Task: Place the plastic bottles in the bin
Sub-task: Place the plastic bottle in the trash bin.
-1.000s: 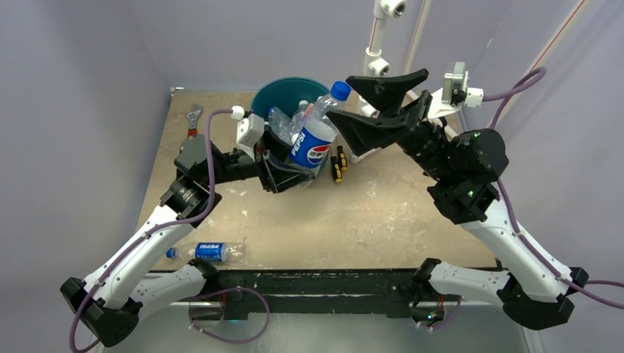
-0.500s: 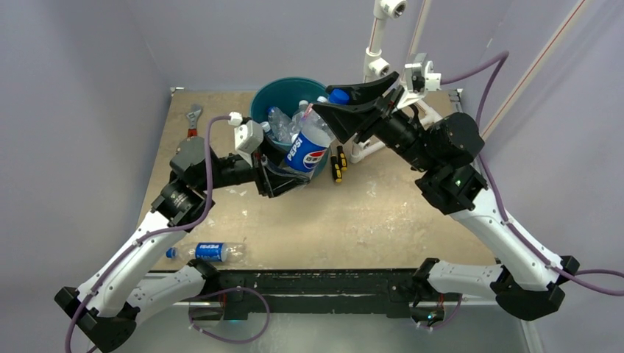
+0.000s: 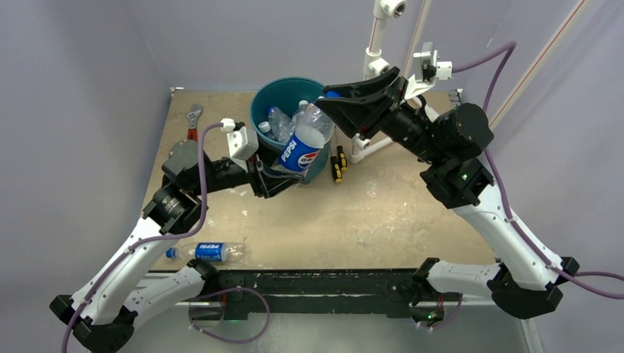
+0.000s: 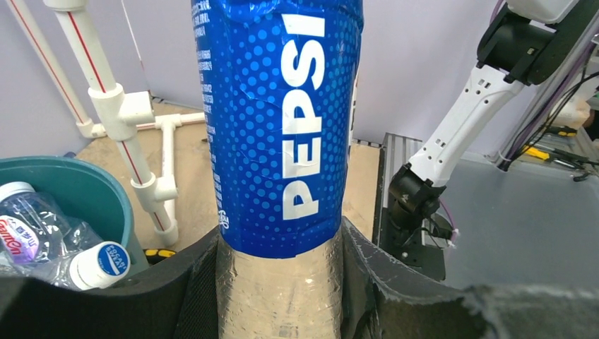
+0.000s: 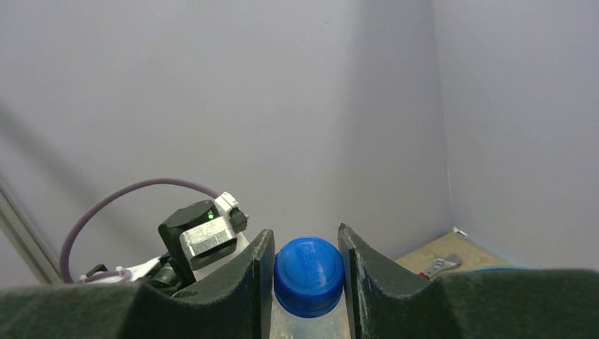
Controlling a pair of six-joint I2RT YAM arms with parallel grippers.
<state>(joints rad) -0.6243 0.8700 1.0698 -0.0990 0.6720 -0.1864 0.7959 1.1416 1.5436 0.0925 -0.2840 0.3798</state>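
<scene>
A tall clear plastic bottle with a blue Pepsi label (image 3: 300, 147) hangs tilted over the near rim of the round teal plastic bin (image 3: 283, 92), gripped at both ends. The left gripper (image 3: 276, 176) is clamped around its bare lower body, just under the label. The right gripper (image 3: 335, 110) pinches its blue cap (image 5: 309, 265), one finger on each side. Several smaller clear bottles (image 3: 278, 121) lie inside the bin. One more small blue-labelled bottle (image 3: 210, 251) lies on its side on the wooden table (image 3: 383, 213), near the front left edge, well apart from the bin. Two yellow-and-black screwdrivers (image 3: 338, 163) lie just beside the bin.
</scene>
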